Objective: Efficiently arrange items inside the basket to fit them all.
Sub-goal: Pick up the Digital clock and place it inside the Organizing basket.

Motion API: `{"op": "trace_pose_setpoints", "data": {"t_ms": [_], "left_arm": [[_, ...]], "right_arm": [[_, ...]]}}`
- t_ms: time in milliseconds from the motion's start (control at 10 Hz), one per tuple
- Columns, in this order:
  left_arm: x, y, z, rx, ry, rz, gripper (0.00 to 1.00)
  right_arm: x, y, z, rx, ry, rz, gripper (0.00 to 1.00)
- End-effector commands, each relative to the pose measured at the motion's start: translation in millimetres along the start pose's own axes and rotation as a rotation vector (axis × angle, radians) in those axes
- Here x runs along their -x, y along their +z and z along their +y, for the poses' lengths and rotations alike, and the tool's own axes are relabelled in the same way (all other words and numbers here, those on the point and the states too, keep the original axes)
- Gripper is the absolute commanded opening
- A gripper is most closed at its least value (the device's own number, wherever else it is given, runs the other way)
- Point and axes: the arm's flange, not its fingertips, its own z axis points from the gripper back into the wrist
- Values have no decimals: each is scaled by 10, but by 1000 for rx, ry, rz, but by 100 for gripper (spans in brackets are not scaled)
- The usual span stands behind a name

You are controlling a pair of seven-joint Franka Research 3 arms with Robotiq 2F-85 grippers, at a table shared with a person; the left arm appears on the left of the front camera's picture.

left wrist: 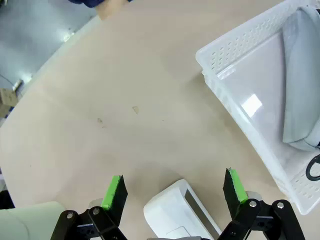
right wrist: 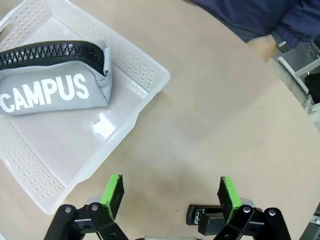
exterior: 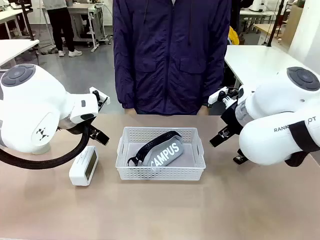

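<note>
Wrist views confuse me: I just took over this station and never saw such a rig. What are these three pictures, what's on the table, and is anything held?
Two white robot arms face a person across a table. The front picture looks out from between the arms. The other two come from a camera on each wrist, looking along that arm's green-padded fingers. On the table stands a white basket with the grey CAMPUS pouch inside. A white clock lies left of the basket, below the left hand. A small black item, seemingly the stapler, lies below the right hand. Both hands are open and hold nothing.
</note>
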Motion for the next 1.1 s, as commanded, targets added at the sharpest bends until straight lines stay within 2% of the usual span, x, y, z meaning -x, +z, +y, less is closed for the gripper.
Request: {"op": "trace_pose_setpoints", "data": {"t_ms": [0,900,1000], "left_arm": [[0,1,0,0,0,0,100],[0,0,0,0,1,0,100],[12,168,-1,71,-22,1,100]], "right_arm": [[0,0,0,0,0,0,100],[0,-1,1,0,1,0,100],[5,115,-59,-33,-29,17,100]]}}
